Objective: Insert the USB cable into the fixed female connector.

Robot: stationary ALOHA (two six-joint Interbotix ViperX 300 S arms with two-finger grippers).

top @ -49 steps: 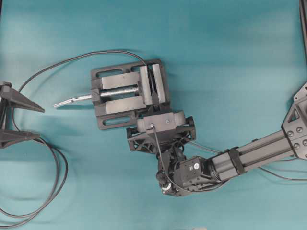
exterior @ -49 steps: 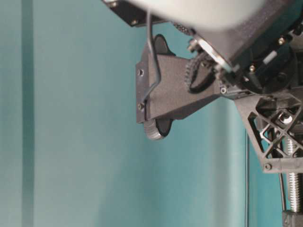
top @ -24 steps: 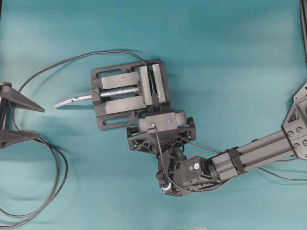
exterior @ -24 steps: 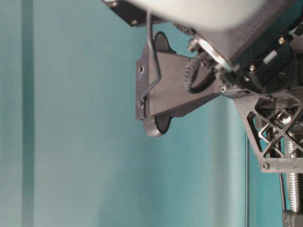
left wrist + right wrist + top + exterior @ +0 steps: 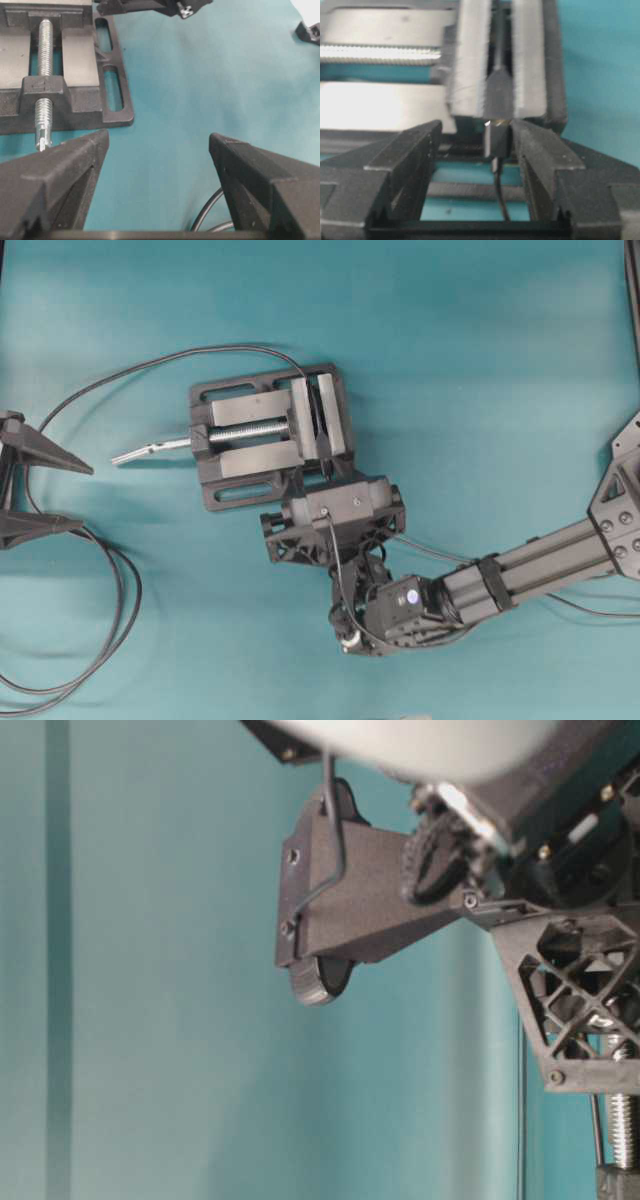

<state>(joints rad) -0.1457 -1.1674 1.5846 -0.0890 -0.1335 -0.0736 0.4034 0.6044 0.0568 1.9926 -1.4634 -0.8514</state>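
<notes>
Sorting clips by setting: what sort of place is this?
Likely a robotics lab bench, not a home or shop floor: a plain teal table, a metal vise clamping the fixed female connector, and two robot arms, the right gripper at the vise.

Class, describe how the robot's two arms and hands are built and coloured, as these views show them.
Both hands are matt black plastic. The right hand has lattice-braced sides, a black cable looping along it, and a dark grooved arm beam behind. The left hand shows two thick wedge-shaped fingers.
</notes>
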